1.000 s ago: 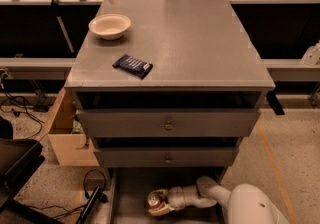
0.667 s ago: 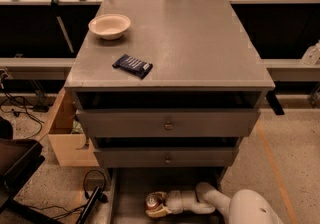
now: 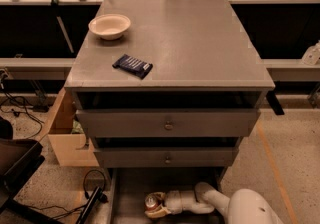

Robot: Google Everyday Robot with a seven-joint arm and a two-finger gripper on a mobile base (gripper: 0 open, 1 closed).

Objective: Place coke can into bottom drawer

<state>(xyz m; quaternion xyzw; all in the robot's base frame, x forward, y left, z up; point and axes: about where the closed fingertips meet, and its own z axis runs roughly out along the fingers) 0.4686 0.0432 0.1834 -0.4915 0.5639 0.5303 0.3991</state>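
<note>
The coke can (image 3: 151, 201) shows its silver top and a bit of red side, upright inside the pulled-out bottom drawer (image 3: 131, 188), near the left-middle of its grey floor. My gripper (image 3: 154, 206) reaches in from the right on a white arm (image 3: 235, 208), with its cream fingers (image 3: 159, 212) around the can. The can is being released between the opening fingers, low in the drawer, at or just above the floor.
A cream bowl (image 3: 109, 26) and a dark blue snack packet (image 3: 132, 65) lie on the grey cabinet top (image 3: 200, 43). Two closed drawers with round knobs (image 3: 168, 126) are above the open one. A cardboard box (image 3: 65, 133) and cables sit left of the cabinet.
The gripper with the can has moved slightly down and toward the front of the bottom drawer; the arm's elbow has come lower in view. Nothing on the cabinet top moved.
</note>
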